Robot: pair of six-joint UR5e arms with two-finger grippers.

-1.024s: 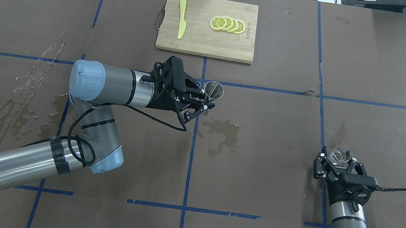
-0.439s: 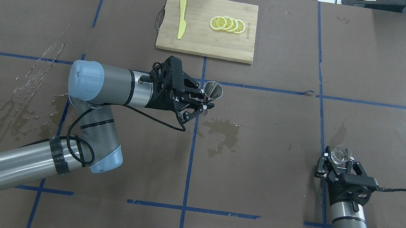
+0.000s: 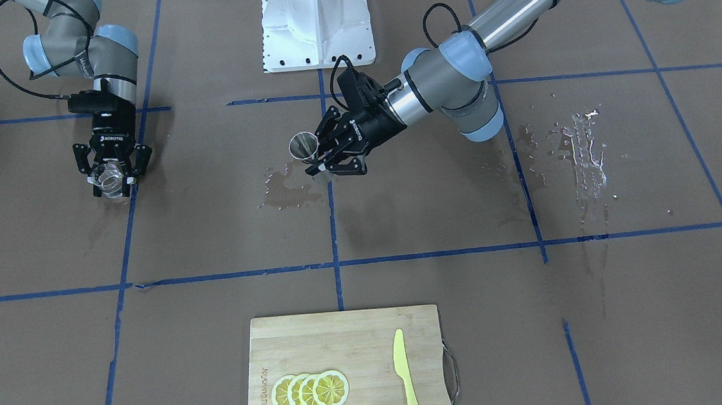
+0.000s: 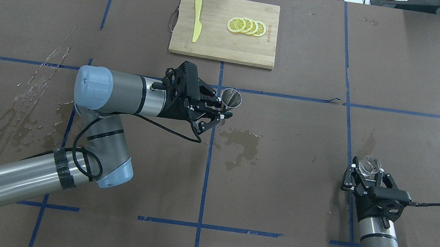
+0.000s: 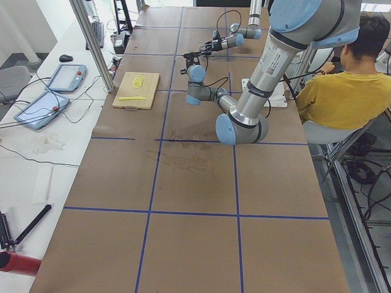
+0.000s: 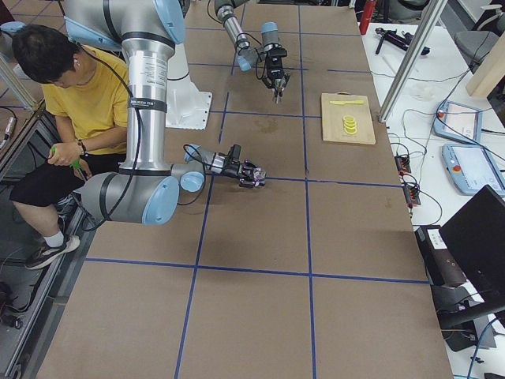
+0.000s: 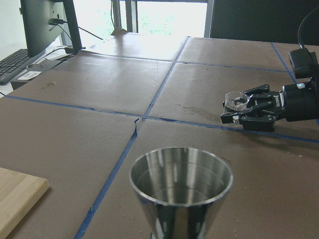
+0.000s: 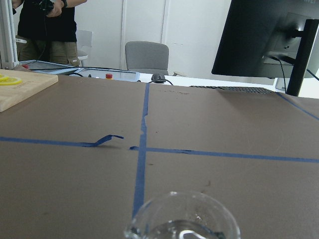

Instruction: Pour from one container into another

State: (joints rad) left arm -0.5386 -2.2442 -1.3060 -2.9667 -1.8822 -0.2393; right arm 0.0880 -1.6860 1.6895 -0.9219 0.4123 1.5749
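Observation:
The steel jigger point(image 4: 232, 98) is held upright above the table's middle, with my left gripper point(image 4: 222, 112) shut on its narrow waist. It shows too in the front view as the jigger point(image 3: 304, 147), and fills the bottom of the left wrist view as the jigger point(image 7: 182, 188), its upper cup shiny inside. The small clear glass point(image 4: 368, 165) sits upright in my right gripper point(image 4: 367, 172), which is shut on it low over the table's right side. The same glass point(image 3: 107, 176) shows at the front view's left. Only the rim of the glass point(image 8: 183, 219) shows in the right wrist view.
A wooden cutting board point(image 4: 213, 46) at the far middle carries lemon slices point(image 4: 246, 26) and a yellow knife point(image 4: 197, 19). A wet patch point(image 4: 241, 141) lies below the jigger, and more wet streaks point(image 4: 33, 90) lie at left. A seated person point(image 6: 83, 103) is beside the robot base.
My right gripper has shifted slightly with the glass, which now looks smaller and more upright. The left arm and the jigger have stayed put.

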